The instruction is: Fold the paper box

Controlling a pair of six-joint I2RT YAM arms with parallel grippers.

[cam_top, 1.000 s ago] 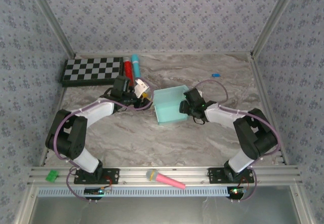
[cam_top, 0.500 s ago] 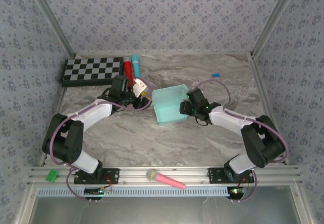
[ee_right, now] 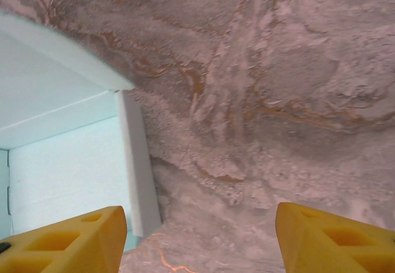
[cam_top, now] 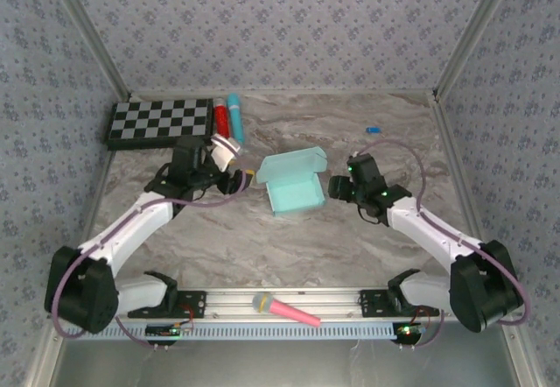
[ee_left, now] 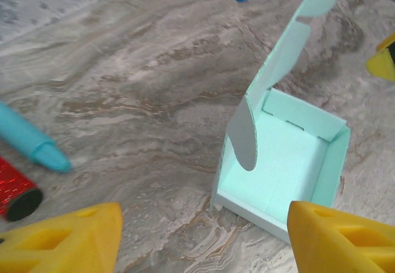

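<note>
The paper box stands in the middle of the table, a pale aqua open tray with its lid flap raised along the far side. In the left wrist view the paper box shows its inside, with the lid tilted up and a rounded side tab hanging free. My left gripper is open just left of the box, and nothing lies between its yellow fingertips. My right gripper is open just right of the box, beside the box's wall, not touching it.
A checkerboard lies at the back left, with a red cylinder and a turquoise marker next to it. A small blue clip sits at the back right. A pink microphone and a green piece rest on the front rail.
Both grippers have drawn back from the box, the left one to the left and opening wider, the right one to the right. The lid now stands raised over the tray.
</note>
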